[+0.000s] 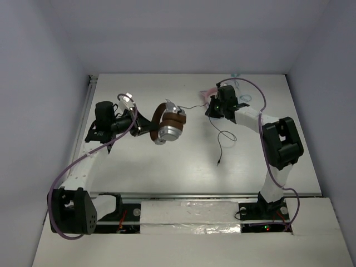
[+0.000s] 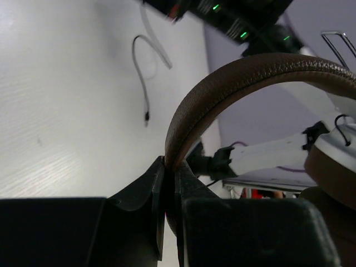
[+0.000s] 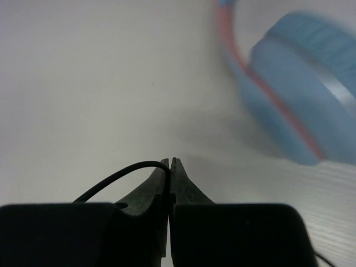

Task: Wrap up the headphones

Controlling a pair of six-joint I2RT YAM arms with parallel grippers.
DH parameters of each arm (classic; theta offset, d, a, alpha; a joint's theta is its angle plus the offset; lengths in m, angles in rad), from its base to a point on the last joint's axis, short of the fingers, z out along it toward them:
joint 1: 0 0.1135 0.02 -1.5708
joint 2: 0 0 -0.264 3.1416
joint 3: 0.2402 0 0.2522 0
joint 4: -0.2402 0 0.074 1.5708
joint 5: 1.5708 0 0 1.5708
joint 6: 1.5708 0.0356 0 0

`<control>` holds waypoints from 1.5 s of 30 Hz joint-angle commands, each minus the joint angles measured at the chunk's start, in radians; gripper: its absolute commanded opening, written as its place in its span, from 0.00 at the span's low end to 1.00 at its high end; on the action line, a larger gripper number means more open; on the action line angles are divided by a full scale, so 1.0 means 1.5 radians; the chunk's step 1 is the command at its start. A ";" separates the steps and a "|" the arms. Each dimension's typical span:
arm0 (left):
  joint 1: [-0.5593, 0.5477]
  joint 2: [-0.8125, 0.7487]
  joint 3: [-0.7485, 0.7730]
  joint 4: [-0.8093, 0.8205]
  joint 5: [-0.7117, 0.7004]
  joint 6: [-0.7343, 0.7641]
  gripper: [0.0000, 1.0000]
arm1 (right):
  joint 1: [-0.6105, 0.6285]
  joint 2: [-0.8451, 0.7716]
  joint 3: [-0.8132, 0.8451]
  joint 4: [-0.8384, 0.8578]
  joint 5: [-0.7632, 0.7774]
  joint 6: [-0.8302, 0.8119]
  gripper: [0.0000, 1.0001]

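Observation:
The headphones (image 1: 169,125), brown-banded with silver-and-brown earcups, hang above the table's middle left. My left gripper (image 1: 149,123) is shut on their headband (image 2: 222,89), which arches up from between the fingers in the left wrist view. Their thin dark cable (image 1: 222,139) runs from the earcups rightward to my right gripper (image 1: 214,108), then trails down over the table to its plug (image 1: 218,163). My right gripper (image 3: 169,161) is shut on that cable (image 3: 119,177), which loops out to the left of the fingertips.
Smaller pink-and-light-blue headphones (image 3: 295,94) lie at the back of the table beside my right gripper, partly hidden by it in the top view. A metal rail (image 1: 206,194) borders the table's near edge. White walls enclose the back and sides.

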 commanded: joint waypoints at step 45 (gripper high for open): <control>-0.245 0.094 0.123 0.058 -0.977 0.010 0.00 | 0.544 -0.232 -0.079 -0.143 0.159 0.053 0.00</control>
